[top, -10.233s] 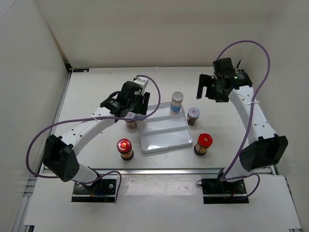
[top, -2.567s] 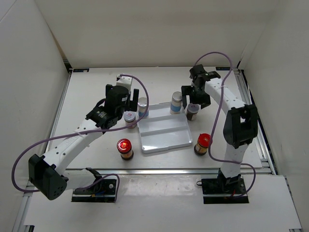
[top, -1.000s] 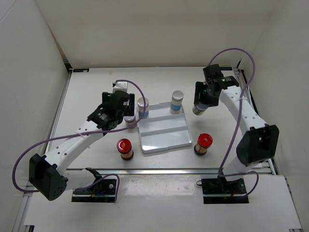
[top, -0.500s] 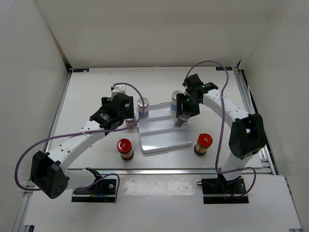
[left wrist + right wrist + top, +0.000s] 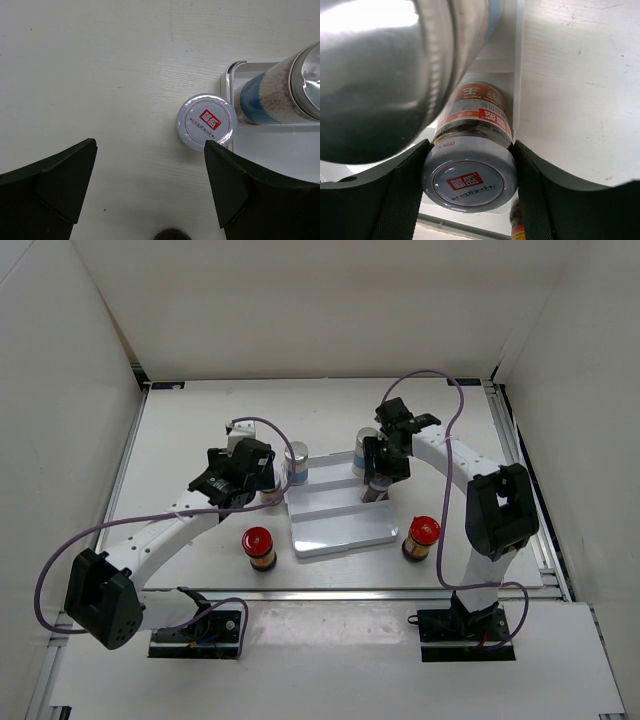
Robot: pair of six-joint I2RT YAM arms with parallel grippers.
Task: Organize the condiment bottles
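Item: short brown jar [image 5: 469, 176], silver lid, clamped between the fingers of the right end effector [image 5: 379, 478], which is narrowed to the jar's width. Position: over the right side of the tray [image 5: 340, 532], just in front of the tall bottle [image 5: 366, 448] at the tray's rear; contact with the tray floor cannot be told. Axis: near upright, lid toward the wrist, so the set-down probably runs straight down. Left end effector [image 5: 150, 150]: wide open, empty, above the second short jar [image 5: 206, 122], which stands against the tray's left rim, nearer the right finger. One red-capped jar [image 5: 258, 539] stands on the tabletop [image 5: 200, 420] left of the tray's front, another [image 5: 424, 531] to its right.
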